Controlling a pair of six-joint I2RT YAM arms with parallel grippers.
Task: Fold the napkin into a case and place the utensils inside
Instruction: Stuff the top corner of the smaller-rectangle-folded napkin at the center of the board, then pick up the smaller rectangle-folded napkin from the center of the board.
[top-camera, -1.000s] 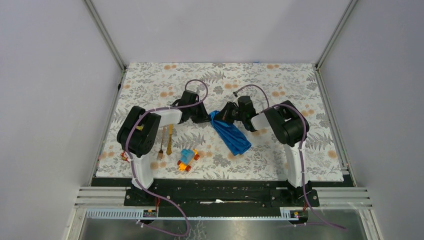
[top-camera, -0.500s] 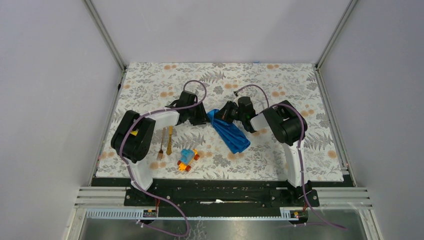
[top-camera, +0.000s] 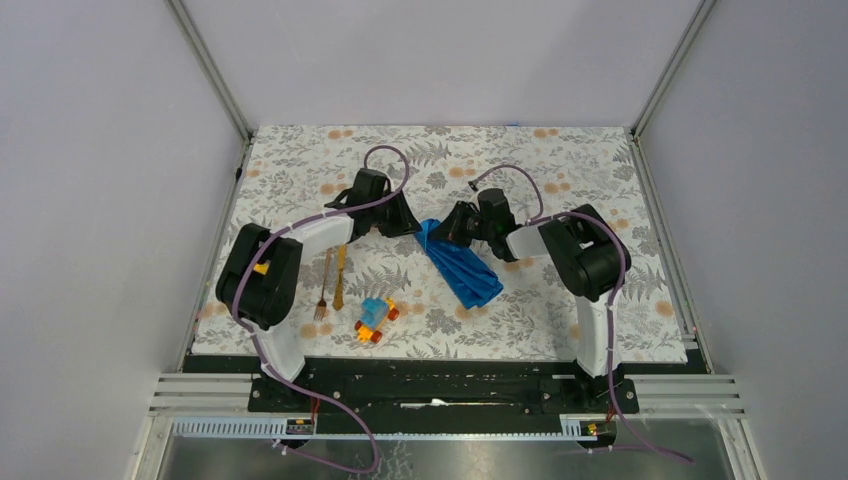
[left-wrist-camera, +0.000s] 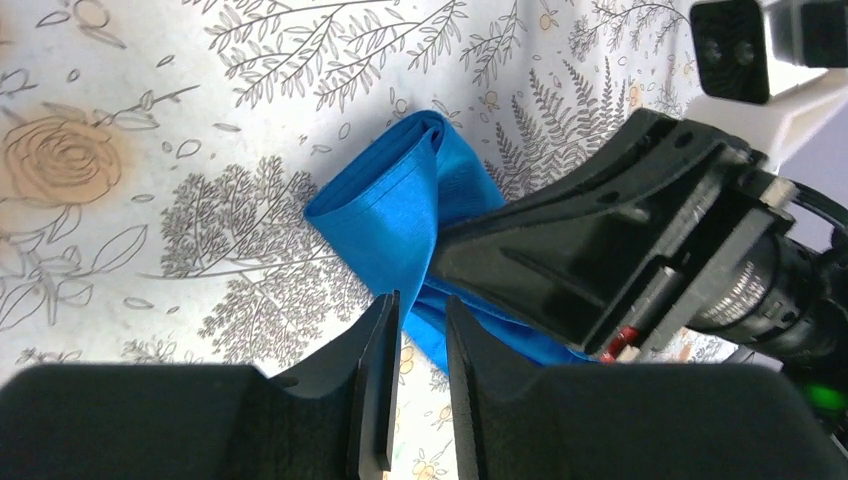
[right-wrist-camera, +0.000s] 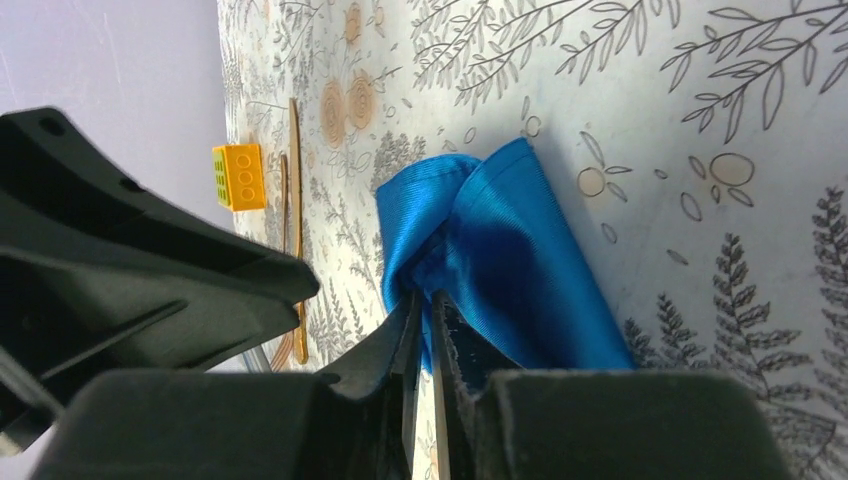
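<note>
From above, the left gripper (top-camera: 403, 222) has pulled back a little toward the far left, off the far end of the napkin (top-camera: 465, 270). The napkin lies as a bunched blue strip in the middle of the table (top-camera: 560, 160), running near and right. The right gripper (top-camera: 447, 228) stays at that far end. The fork (top-camera: 322, 292) and knife (top-camera: 340, 280) lie untouched to the left, near a toy car (top-camera: 372, 320). The left wrist view shows its jaws almost closed, with only a slim gap and no cloth in it; the napkin sits just past the tips. The right wrist view shows those jaws pinched tight on a fold of the napkin, with a yellow block (right-wrist-camera: 238, 177) beyond. I reckon the cloth now hangs on one grip alone, and no case is formed yet.
</note>
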